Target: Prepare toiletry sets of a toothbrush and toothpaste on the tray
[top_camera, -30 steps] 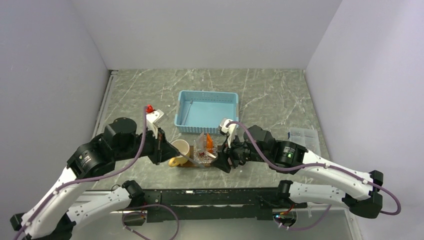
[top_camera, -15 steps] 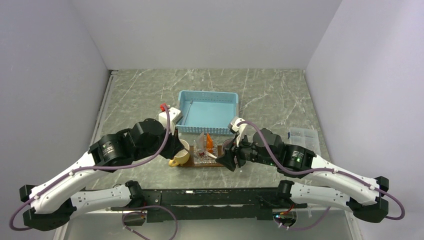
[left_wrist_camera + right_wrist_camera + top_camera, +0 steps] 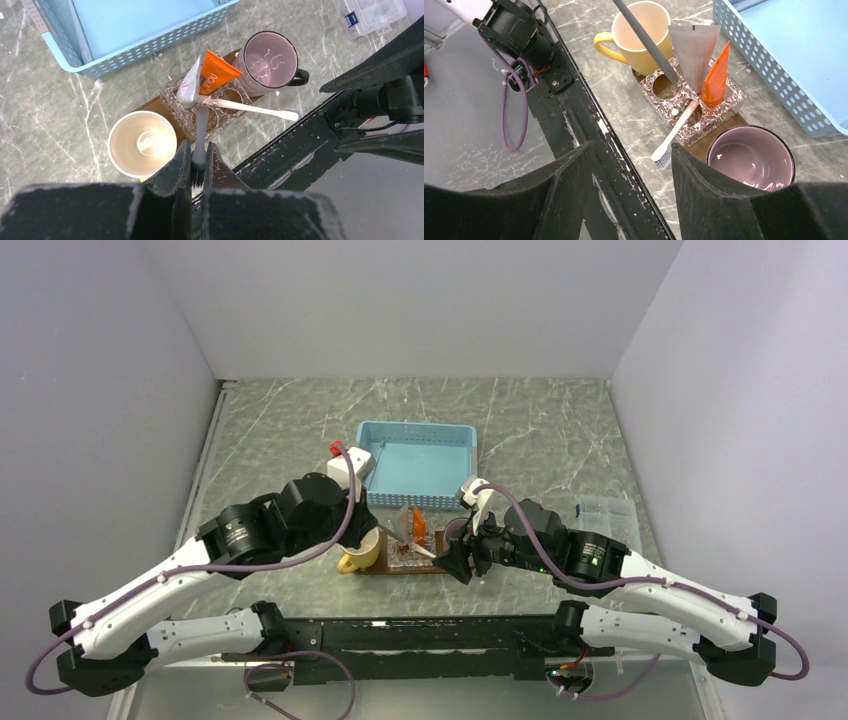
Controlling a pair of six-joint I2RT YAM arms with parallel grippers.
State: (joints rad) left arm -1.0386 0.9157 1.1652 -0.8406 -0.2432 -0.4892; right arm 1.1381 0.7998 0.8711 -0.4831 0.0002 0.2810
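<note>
My left gripper [image 3: 199, 150] is shut on the brush end of a pale toothbrush [image 3: 201, 125]. Its handle slants down to the mouth of a slot in the clear crystal holder [image 3: 212, 117] on the dark-brown tray [image 3: 152, 103]. An orange toothpaste [image 3: 216, 75] and a whitish tube [image 3: 189, 87] stand in the holder. A second white toothbrush [image 3: 676, 131] leans out of it, bristles just past the tray's near edge. My right gripper [image 3: 633, 147] hangs open and empty just in front of the tray, near those bristles. From above, the left gripper [image 3: 376, 531] is over the yellow mug.
A yellow mug [image 3: 142, 144] stands at the tray's left end and a purple mug [image 3: 270, 60] at its right. The light-blue basket [image 3: 415, 462] sits behind the tray, a clear plastic box [image 3: 607, 515] to the right. The black frame rail [image 3: 589, 125] runs along the near edge.
My left arm has swung right from beside the yellow mug to above it, bringing the held toothbrush to the holder. The right gripper has drawn back slightly to the right and stayed open.
</note>
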